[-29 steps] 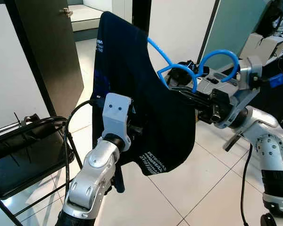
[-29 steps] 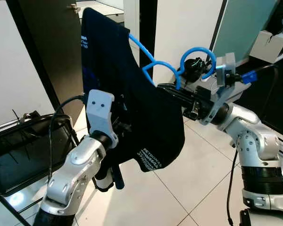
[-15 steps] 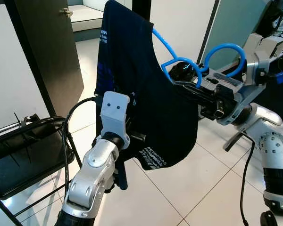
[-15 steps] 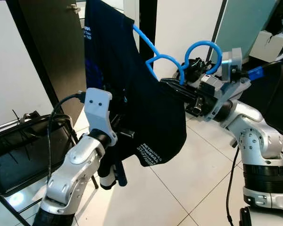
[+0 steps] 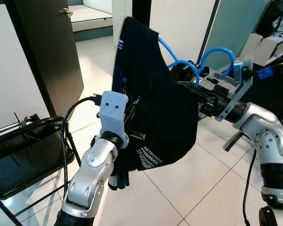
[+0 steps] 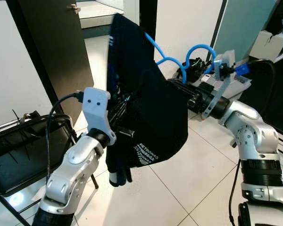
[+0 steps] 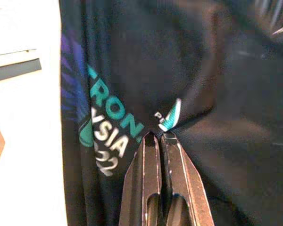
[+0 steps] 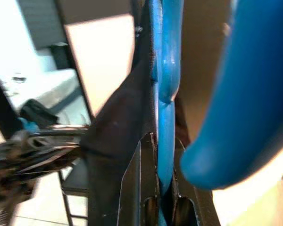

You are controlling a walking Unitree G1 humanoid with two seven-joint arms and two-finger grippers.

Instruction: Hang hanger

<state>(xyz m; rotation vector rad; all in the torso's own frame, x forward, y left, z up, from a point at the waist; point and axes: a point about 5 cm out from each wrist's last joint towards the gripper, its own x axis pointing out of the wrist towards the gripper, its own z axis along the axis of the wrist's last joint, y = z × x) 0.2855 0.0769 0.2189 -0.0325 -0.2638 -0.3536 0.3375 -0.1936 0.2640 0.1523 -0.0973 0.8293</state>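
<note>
Blue plastic hanger (image 5: 186, 63) with dark shirt (image 5: 155, 113) draped on it, clamped in right gripper (image 8: 161, 188), up in the air right of the dark door (image 5: 47, 47). Left gripper (image 7: 159, 139), fingers shut, pinching shirt fabric. Not hung yet, no rail spotted.

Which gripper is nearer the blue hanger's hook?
Right. The right gripper is clamped on the blue plastic hanger just beside its hook; the left gripper pinches the dark printed shirt lower down.

Shirt (image 5: 158, 110) on hanger (image 5: 179, 61) between tools; chair (image 5: 23, 150) left; door (image 5: 49, 44) behind.
</note>
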